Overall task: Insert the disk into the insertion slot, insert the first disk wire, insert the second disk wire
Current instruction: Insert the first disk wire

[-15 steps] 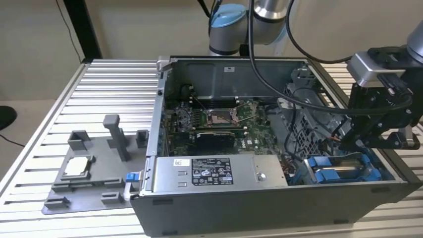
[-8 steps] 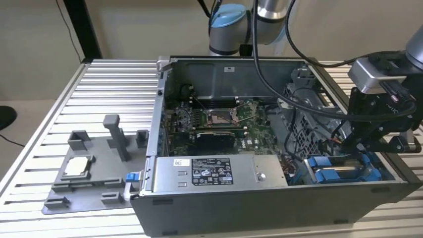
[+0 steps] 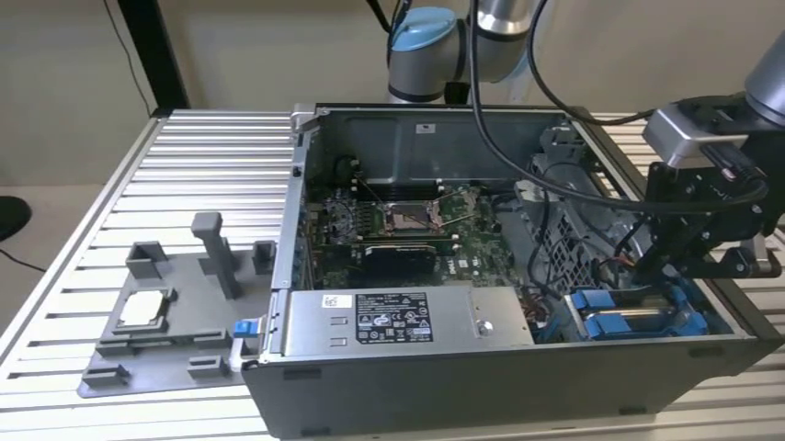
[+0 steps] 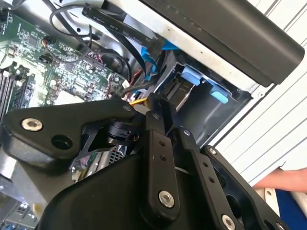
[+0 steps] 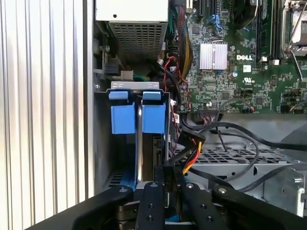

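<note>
Two blue-fronted carriers (image 5: 122,117) (image 5: 153,117) sit side by side in the dark grey drive cage (image 3: 638,317). A silver edge of the disk (image 5: 139,143) shows between them, seated in the insertion slot. My gripper (image 5: 165,172) hangs just behind the cage, over its inner end. Its fingers (image 4: 153,108) are closed together on a black plug of a disk wire with yellow and red strands (image 5: 189,160). Another black plug (image 5: 190,140) on the same strands stands free beside the cage. In the exterior view the gripper (image 3: 687,248) is above the case's right end.
The grey power-supply box with a white label (image 3: 392,317) lies along the case's front. The motherboard (image 3: 405,220) fills the middle. Loose black cables (image 5: 240,139) cross beside the cage. A grey fixture plate (image 3: 172,312) sits on the table. A person's hand (image 4: 283,179) is beside the case.
</note>
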Available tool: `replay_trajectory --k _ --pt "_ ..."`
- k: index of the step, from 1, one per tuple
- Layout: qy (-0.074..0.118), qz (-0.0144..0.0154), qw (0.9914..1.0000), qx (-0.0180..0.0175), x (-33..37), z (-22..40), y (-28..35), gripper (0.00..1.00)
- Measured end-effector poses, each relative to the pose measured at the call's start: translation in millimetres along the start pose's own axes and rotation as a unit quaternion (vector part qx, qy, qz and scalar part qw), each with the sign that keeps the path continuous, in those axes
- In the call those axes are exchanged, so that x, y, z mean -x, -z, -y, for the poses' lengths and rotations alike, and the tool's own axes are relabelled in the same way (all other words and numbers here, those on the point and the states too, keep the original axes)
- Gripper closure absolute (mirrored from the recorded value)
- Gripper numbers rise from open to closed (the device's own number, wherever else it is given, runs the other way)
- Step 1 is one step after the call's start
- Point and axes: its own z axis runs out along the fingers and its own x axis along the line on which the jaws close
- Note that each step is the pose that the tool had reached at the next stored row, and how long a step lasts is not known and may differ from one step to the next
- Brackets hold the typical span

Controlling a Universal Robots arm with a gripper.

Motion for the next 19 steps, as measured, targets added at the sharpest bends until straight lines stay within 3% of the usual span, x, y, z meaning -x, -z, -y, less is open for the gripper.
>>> replay_trajectory --k 4,6,8,9,19 --pt "0.0 -0.0011 1.0 0.0 0.1 3.6 -1.4 1.0" --pt "0.0 -0.0052 0.99999 0.0 0.0 3.8 -2.8 1.0" --pt "0.0 -0.0115 0.99993 -0.0001 0.0 4.2 -4.1 1.0" --pt "0.0 -0.0128 0.99992 -0.0001 0.0 4.3 -4.4 1.0" --pt "-0.009 -0.0127 0.99988 -0.0002 0.3 5.8 -4.5 1.0"
